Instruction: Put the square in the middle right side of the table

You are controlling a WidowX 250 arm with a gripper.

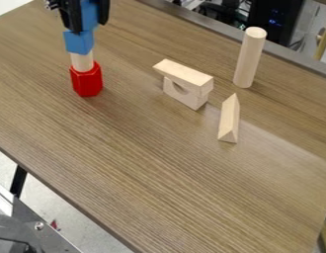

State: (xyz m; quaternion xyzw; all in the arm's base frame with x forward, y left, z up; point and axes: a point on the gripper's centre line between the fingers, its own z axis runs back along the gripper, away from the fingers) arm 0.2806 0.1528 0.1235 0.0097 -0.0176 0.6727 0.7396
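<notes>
table [145,173]: smooth woodgrain | held blue block [89,15]: matt | red block [87,82]: glossy | cylinder [249,58]: smooth wood

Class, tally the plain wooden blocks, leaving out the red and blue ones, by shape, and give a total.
Cylinders: 2 (the tall cylinder and the shorter cylinder between red and blue)
Triangular prism: 1
Block with a curved cutout: 1
Flat slab on top of it: 1
Total: 5

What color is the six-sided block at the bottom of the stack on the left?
The six-sided block is red, seen in the camera view.
</notes>
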